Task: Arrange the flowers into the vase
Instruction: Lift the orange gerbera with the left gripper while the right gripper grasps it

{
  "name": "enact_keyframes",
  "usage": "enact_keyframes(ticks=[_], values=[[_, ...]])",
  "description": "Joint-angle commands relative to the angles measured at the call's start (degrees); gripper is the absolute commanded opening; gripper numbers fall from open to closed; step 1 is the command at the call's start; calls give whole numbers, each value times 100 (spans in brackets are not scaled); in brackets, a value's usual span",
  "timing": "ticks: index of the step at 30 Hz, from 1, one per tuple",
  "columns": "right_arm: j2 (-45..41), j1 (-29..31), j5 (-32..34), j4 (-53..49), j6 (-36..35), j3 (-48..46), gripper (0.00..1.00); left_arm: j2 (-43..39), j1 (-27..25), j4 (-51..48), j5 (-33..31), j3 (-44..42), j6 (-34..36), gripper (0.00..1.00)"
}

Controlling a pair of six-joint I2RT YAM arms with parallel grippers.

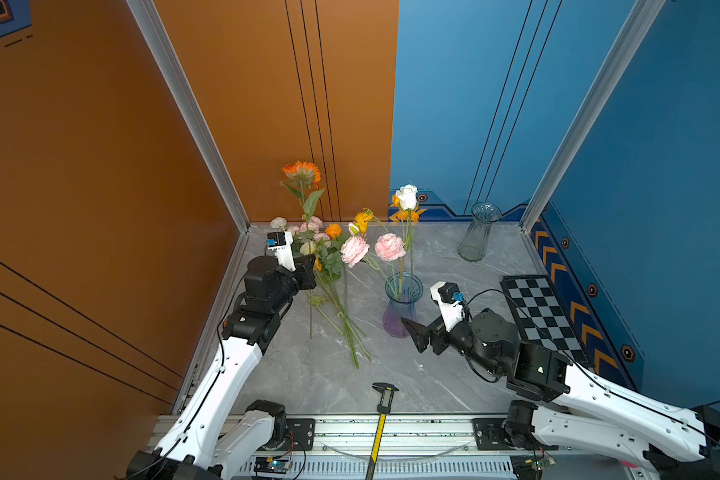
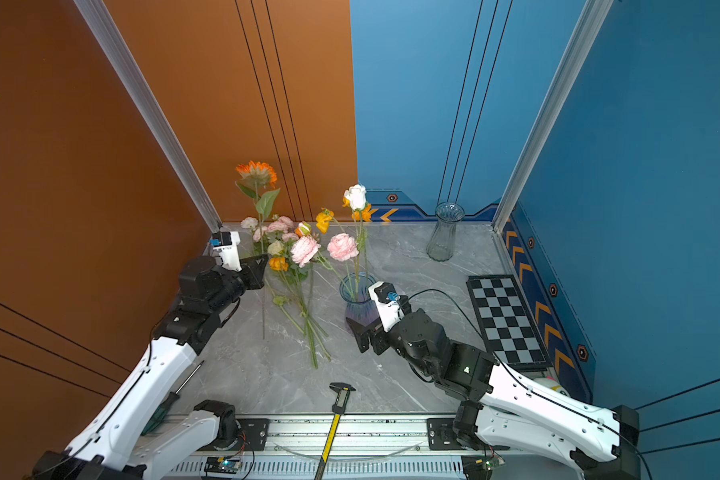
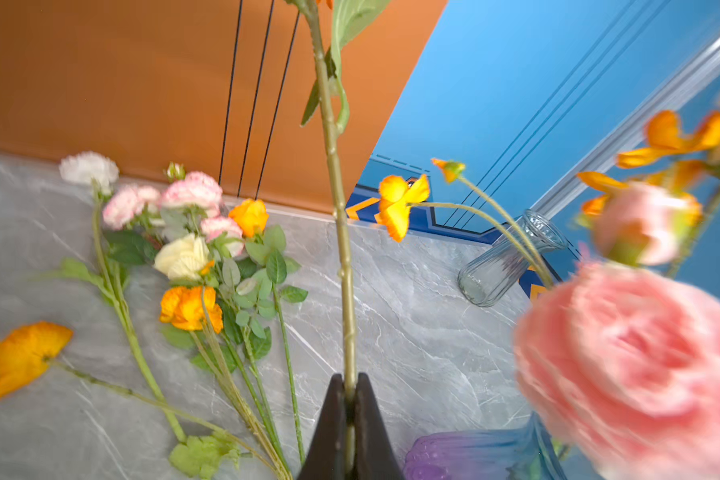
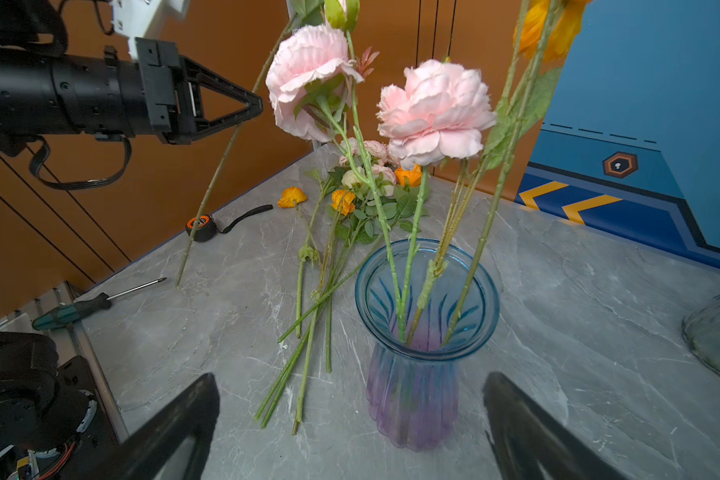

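Closest to my left wrist lens, the left gripper (image 3: 350, 380) has its two black fingers (image 3: 329, 424) pressed together on the green stem of a tall orange-petalled artificial flower (image 1: 301, 172), clamping it partway up. That flower stands nearly upright, its bloom high against the orange wall (image 1: 100, 166) and its bare lower end down by the grey marbled tabletop (image 1: 454, 374); I can't tell whether the tip touches. Just beside it the loose flowers (image 1: 329, 257), pink, cream, white and orange blooms on leafy green stems, lie fanned on the table, stem ends toward the front edge. To their right the ribbed glass vase, blue at the rim and purple at the base (image 1: 402, 307), stands upright and holds two big pink blooms (image 1: 390, 247), a white rose (image 1: 407, 196) and yellow-orange poppies (image 1: 363, 220). The right gripper (image 4: 350, 378) is held up high just in front of that vase, jaws spread wide, gripping nothing. Further out I see a clear ribbed glass vase (image 1: 476, 232) near the back wall, a black-and-grey checkerboard (image 1: 545, 316) along the right side, an orange-and-black tape measure (image 4: 200, 226) and a green-handled screwdriver (image 4: 80, 307) on the left, and a yellow-beamed caliper (image 1: 383, 399) at the front edge.
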Motion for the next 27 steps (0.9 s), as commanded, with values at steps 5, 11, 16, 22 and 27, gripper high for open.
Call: enact_keyframes(ticks=[5, 11, 16, 22, 27], values=[[290, -162, -609, -100, -405, 762, 93, -1394, -1176, 487, -568, -400, 1663, 0], [660, -179, -1139, 55, -811, 1498, 88, -1692, -1793, 959, 355, -510, 1973, 0], [925, -199, -1514, 509, -918, 1767, 87, -1183, -2309, 1476, 594, -517, 1827, 0], [1212, -188, -1858, 1322, -828, 1915, 78, -798, -3010, 2137, -166, -496, 1756, 0], [1457, -210, -1800, 1941, -726, 1915, 75, -576, -3489, 2548, -475, -522, 1759, 0]])
